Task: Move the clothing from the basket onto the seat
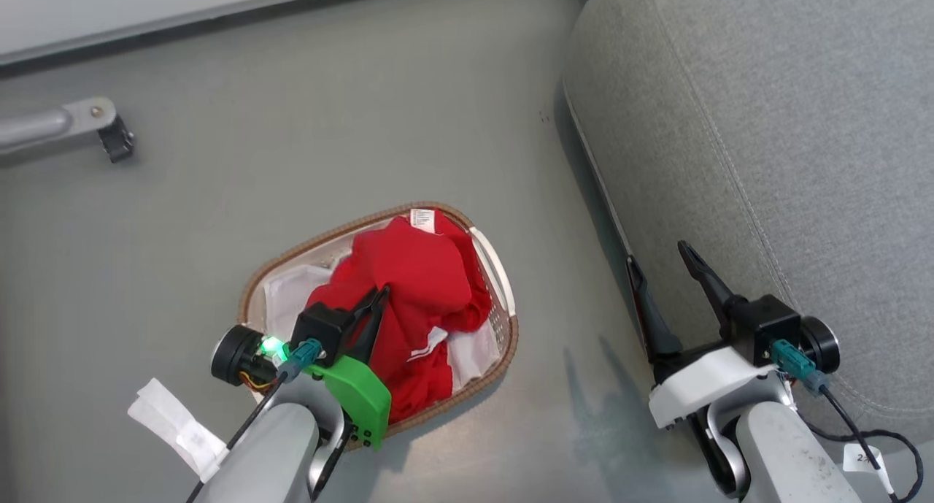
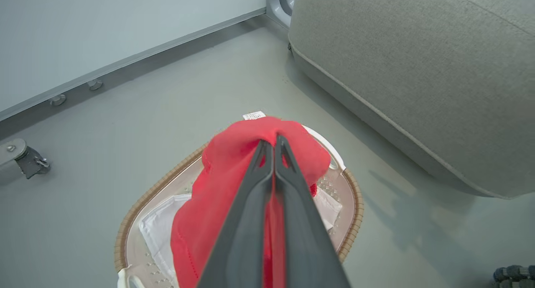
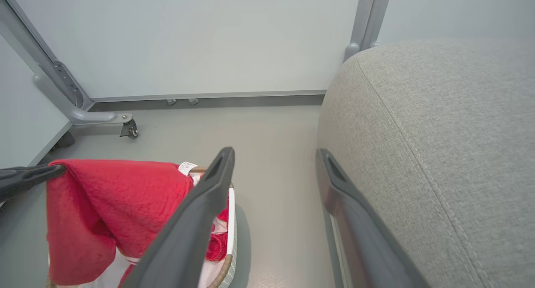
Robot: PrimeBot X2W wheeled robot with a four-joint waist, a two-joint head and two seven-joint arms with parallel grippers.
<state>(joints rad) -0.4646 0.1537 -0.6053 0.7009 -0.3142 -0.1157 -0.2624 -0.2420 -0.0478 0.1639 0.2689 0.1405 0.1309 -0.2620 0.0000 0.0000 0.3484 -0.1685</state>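
The basket (image 1: 503,284) (image 2: 353,187) stands on the grey floor left of the seat (image 1: 788,138) (image 2: 418,70) (image 3: 451,133). Red clothing (image 1: 416,284) (image 2: 221,179) (image 3: 121,200) with white stripes rises out of it, lifted in a peak. My left gripper (image 1: 379,295) (image 2: 273,139) is shut on a fold of this clothing above the basket; in the right wrist view its dark fingers (image 3: 29,177) pinch the cloth's upper left corner. My right gripper (image 1: 660,258) (image 3: 273,152) stands open and empty at the seat's front edge, right of the basket.
A white liner sheet (image 1: 288,295) (image 2: 156,229) lies in the basket bottom. A metal frame leg with a caster (image 1: 109,131) (image 3: 127,129) stands at the far left by the wall. A white paper tag (image 1: 175,426) hangs by my left arm. Bare floor lies between basket and seat.
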